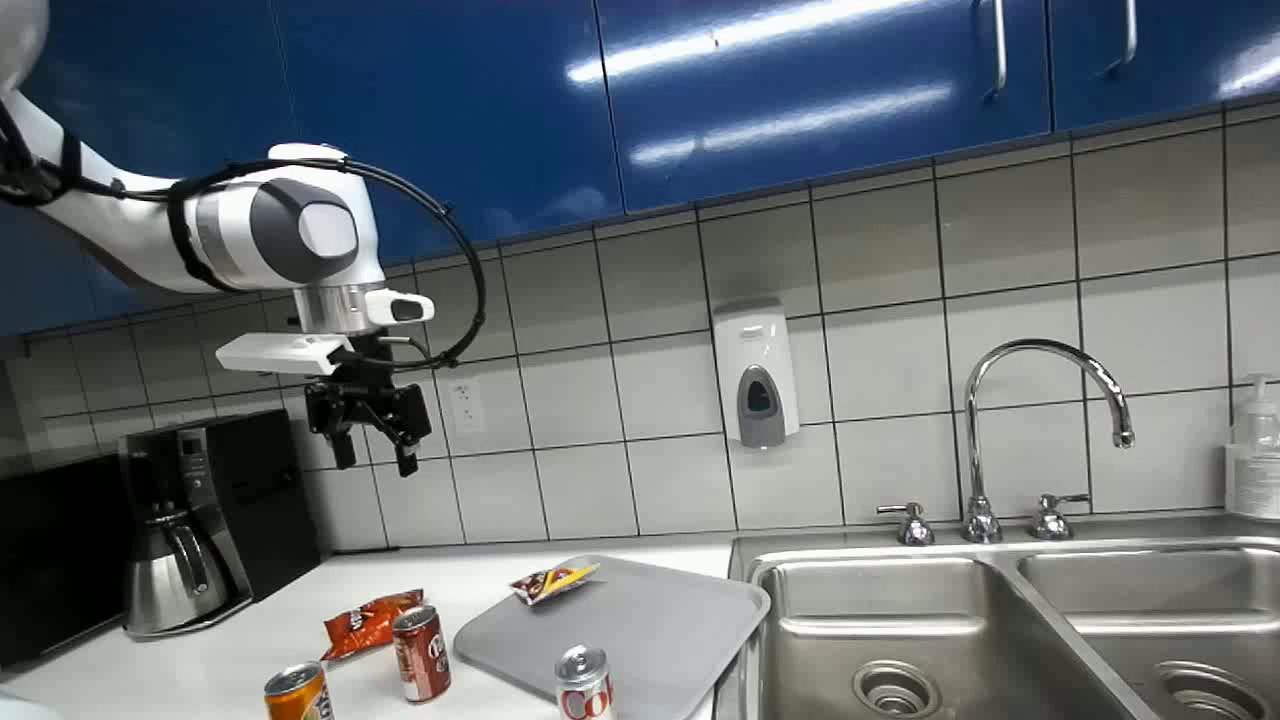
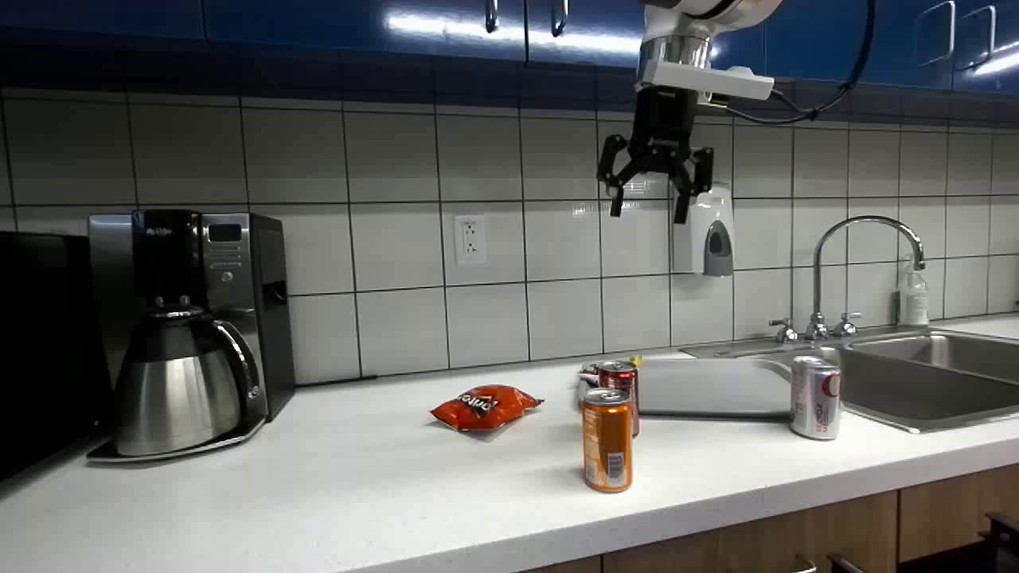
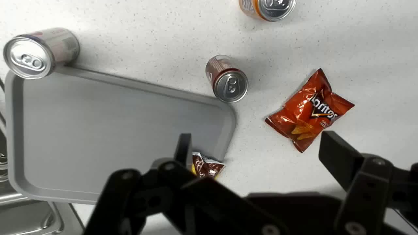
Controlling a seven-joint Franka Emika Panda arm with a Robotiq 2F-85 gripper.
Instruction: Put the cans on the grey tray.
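The dark red can [image 1: 422, 655] stands upright on the counter just off a corner of the grey tray [image 1: 640, 620]. The orange can [image 2: 607, 442] stands upright nearer the counter's front edge; the wrist view cuts it off [image 3: 267, 8]. The silver-white can [image 2: 815, 398] stands upright at the tray's front edge by the sink end; in the wrist view [image 3: 42, 52] it overlaps a tray corner, and I cannot tell whether it touches. My gripper [image 2: 649, 211] is open and empty, pointing down high above the counter. In the wrist view its fingers [image 3: 258, 147] are wide apart.
An orange-red snack packet [image 3: 310, 111] lies on the counter beside the red can. A small brown and yellow packet [image 1: 552, 582] lies on the tray's back corner. A coffee maker [image 2: 191, 334] stands at one end. The steel sink [image 1: 880, 600] adjoins the tray; a tall faucet [image 1: 975, 440] rises behind.
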